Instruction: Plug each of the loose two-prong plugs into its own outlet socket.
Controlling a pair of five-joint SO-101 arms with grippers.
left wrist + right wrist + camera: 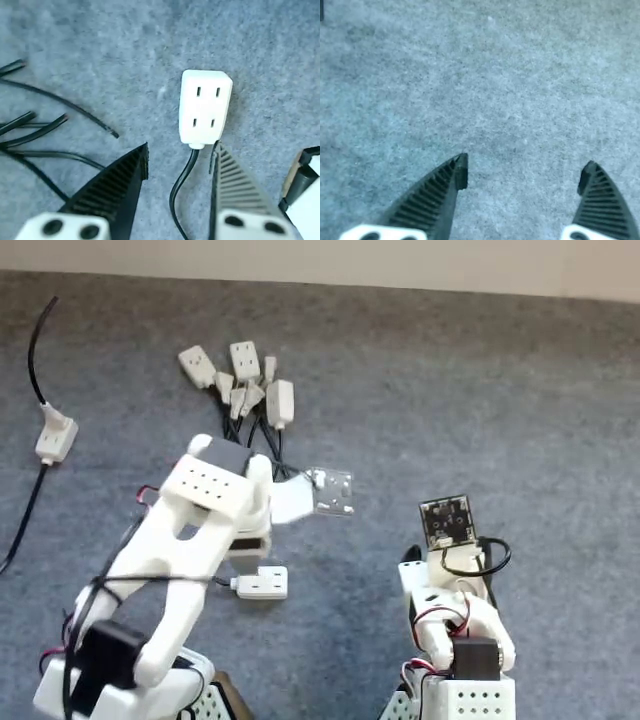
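One plug seated so far, I judge; the rest lie bunched, apart from the socket [205, 107]. Left gripper [180, 147] is spread over it, cord [181, 185] between the fingers. Right gripper [524, 162] is spread and empty. Next I'd fetch one plug, prongs squared to slots.

We are looking at a white socket block [262, 583] lying flat on the grey bench at the near middle. Its face is pointing up and showing two pairs of slots, all of them unfilled, and a black cord [192, 156] is leaving one short end. A second white block [55, 435] is lying at the far left, its black cord curving away. At the far middle, a bunch of white plugs and blocks [245, 385] is lying crowded together, with black cords trailing toward the near side.
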